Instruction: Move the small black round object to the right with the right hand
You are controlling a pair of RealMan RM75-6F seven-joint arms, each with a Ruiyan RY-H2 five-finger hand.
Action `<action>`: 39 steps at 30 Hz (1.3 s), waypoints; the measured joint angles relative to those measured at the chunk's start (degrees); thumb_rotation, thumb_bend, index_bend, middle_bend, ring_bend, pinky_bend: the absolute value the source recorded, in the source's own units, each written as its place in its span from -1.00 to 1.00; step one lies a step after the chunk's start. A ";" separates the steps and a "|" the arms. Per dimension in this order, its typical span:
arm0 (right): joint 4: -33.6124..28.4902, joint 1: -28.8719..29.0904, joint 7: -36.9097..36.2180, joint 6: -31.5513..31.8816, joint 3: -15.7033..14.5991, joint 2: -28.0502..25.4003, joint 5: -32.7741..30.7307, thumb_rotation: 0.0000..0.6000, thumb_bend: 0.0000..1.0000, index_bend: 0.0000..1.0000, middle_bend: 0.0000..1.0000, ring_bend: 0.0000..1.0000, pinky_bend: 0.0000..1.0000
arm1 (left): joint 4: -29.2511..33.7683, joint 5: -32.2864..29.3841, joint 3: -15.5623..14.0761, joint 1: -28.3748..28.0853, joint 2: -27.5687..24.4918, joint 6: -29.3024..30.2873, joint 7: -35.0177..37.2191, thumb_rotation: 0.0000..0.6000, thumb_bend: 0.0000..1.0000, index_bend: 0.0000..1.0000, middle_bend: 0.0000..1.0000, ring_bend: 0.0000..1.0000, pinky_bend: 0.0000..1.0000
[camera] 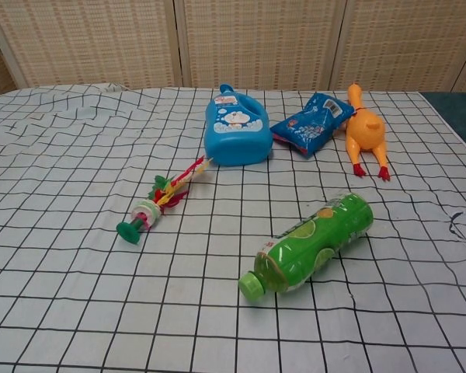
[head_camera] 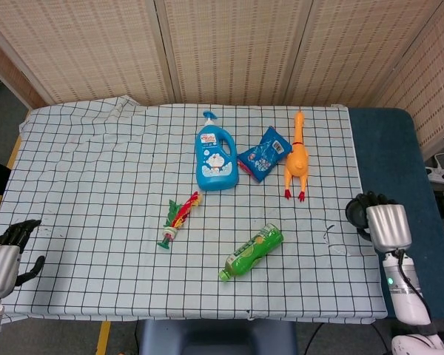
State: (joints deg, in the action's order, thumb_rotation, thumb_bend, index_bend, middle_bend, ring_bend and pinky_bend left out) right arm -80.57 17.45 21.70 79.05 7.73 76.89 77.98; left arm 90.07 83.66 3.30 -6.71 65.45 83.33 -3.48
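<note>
Where the white cloth with its black grid (head_camera: 96, 185) ended at the right and the dark blue table top (head_camera: 399, 155) began, the small black round object (head_camera: 354, 213) was seen in the head view only, at the cloth's edge and pressed against the right hand (head_camera: 382, 222). That hand's silver, boxy back was turned upward and its dark fingers (head_camera: 370, 200) were curled around the object's rim, though whether it was truly gripped could not be told. The left hand (head_camera: 4, 255) was found at the cloth's near left corner, its black fingers (head_camera: 18, 231) spread apart and nothing held. Spread across the wrinkled cloth were a glossy blue plastic detergent bottle (head_camera: 216, 159) with a cartoon label, a crinkled blue snack packet (head_camera: 265, 153) just beside it, and a smooth orange rubber chicken (head_camera: 297, 159) stretched lengthwise. Nearer the front, a translucent green drink bottle (camera: 307, 245) was laid on its side, its cap toward the viewer, and a slim toy with red and yellow feathers and a green suction base (camera: 157, 202) was laid at a slant. Woven reed screens (head_camera: 229, 48) were set behind the table.
</note>
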 measured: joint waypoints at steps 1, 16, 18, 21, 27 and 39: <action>0.73 0.06 -3.09 0.61 -0.15 0.21 1.41 1.00 -0.71 0.18 0.08 -0.15 0.13 | -0.01 -0.04 0.02 0.02 -0.01 0.01 0.01 1.00 -0.27 -0.71 -0.71 -0.74 -0.35; 13.73 0.33 -49.99 9.49 -1.57 3.90 15.17 1.00 -0.71 0.20 0.08 -0.15 0.18 | 0.24 -0.10 -0.07 -0.10 0.06 -0.15 -0.73 1.00 -0.27 -0.71 -0.71 -0.74 -0.35; 13.58 0.15 -46.79 7.66 -1.62 3.48 13.88 1.00 -0.71 0.21 0.08 -0.14 0.19 | 0.23 -0.09 -0.04 -0.07 0.03 -0.05 -0.56 1.00 -0.27 -0.71 -0.71 -0.74 -0.35; 12.15 -0.16 -38.23 4.11 -1.40 2.53 10.36 1.00 -0.71 0.21 0.08 -0.14 0.19 | 0.17 -0.01 -0.08 0.02 0.04 0.13 -0.43 1.00 -0.27 -0.71 -0.71 -0.74 -0.35; 9.49 -0.63 -17.93 -2.52 0.33 1.81 -0.63 1.00 -0.71 0.21 0.08 -0.14 0.19 | 0.26 0.02 -0.12 -0.07 0.00 -0.03 -0.57 1.00 -0.27 -0.71 -0.71 -0.74 -0.35; 7.36 0.60 -25.74 -1.08 -0.61 2.52 7.63 1.00 -0.71 0.21 0.08 -0.14 0.20 | 0.08 0.30 -0.11 0.09 -0.04 0.47 -0.07 1.00 -0.27 -0.71 -0.71 -0.74 -0.35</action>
State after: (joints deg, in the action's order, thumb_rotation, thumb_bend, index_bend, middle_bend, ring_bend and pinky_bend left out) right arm -73.22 18.05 -4.04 77.97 7.12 79.41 85.61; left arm 90.15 83.97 3.19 -6.61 65.41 83.79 -3.55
